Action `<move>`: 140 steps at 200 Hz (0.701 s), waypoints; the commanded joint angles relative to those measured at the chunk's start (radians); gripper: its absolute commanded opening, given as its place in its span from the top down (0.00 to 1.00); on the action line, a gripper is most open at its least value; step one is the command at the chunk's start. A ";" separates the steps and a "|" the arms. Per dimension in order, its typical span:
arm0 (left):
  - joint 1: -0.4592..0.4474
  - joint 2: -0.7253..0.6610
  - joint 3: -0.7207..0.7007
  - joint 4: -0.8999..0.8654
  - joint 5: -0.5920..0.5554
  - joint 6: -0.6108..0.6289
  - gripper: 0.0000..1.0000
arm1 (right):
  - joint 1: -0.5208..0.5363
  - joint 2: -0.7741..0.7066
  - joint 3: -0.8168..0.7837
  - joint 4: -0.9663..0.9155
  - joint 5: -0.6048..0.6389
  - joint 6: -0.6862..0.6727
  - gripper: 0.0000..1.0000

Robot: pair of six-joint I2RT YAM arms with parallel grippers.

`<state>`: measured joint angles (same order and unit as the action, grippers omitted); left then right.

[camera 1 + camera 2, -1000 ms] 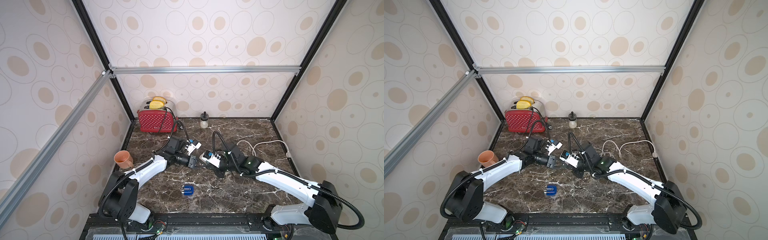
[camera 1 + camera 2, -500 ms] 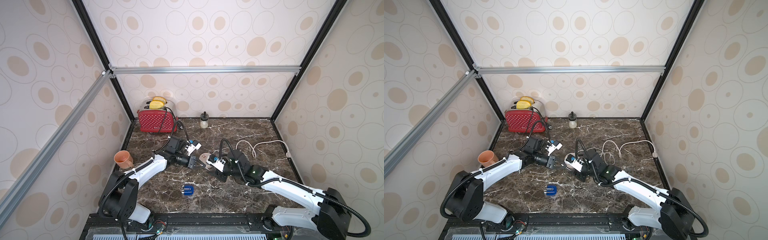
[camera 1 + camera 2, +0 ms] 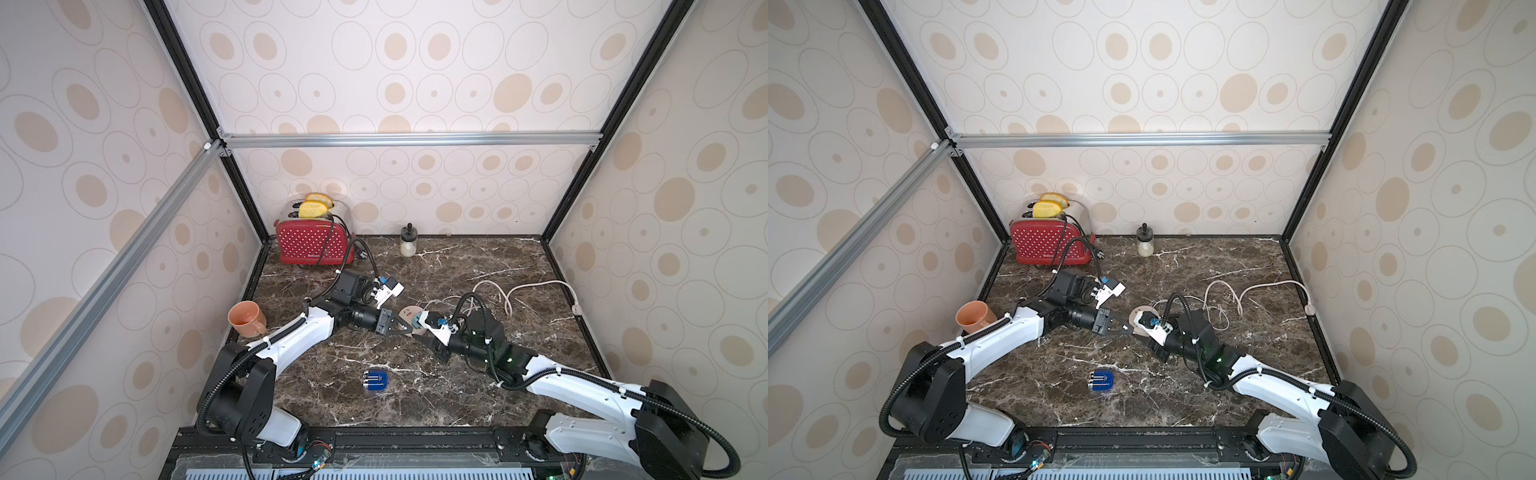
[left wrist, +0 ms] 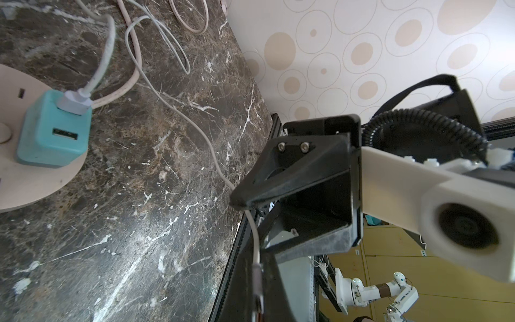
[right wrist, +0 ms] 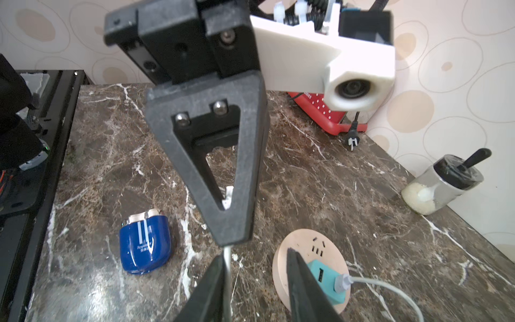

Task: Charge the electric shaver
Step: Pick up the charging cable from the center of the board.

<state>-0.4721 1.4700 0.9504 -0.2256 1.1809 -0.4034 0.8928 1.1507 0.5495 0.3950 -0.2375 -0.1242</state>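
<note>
Shaver (image 3: pixel 375 381) flat near table (image 3: pixel 457 395) front edge: light, rigid, glossy, probably slippery; pinch across narrow sides. Left gripper (image 5: pixel 231 239) clamped on cable (image 4: pixel 255 248); right gripper (image 5: pixel 255 252) fingers apart.

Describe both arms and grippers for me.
Both the left arm and right arm have white shells, black joints and bases, and black ribbed cable hoses. The right one shows a small green light. The left gripper and right gripper have black triangular open-frame fingers with silver screws; each wrist carries a white camera housing.
</note>
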 commanded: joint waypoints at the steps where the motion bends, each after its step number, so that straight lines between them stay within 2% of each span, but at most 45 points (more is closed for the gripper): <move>1: -0.002 0.010 0.038 -0.019 0.024 0.016 1.00 | 0.000 0.016 -0.008 0.117 -0.014 0.015 0.65; 14: -0.002 0.011 0.043 -0.018 0.025 0.014 1.00 | 0.000 0.025 -0.003 0.108 -0.019 0.016 0.67; 56: -0.003 0.010 0.046 -0.013 0.034 0.010 1.00 | -0.001 0.026 -0.006 0.103 -0.004 0.022 0.85; 98: -0.002 0.001 0.039 0.004 0.067 -0.003 1.00 | -0.001 0.029 0.000 0.092 0.015 0.028 0.83; 132: -0.003 -0.004 0.035 0.005 0.073 -0.004 1.00 | 0.000 0.034 0.010 0.079 0.026 0.022 1.00; 140: -0.003 -0.006 0.037 0.006 0.073 -0.003 1.00 | 0.000 0.032 0.009 0.079 0.030 0.021 1.00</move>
<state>-0.4622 1.4700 0.9661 -0.2081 1.1801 -0.4046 0.8970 1.1736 0.5484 0.4431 -0.2596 -0.0971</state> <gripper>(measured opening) 0.069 0.045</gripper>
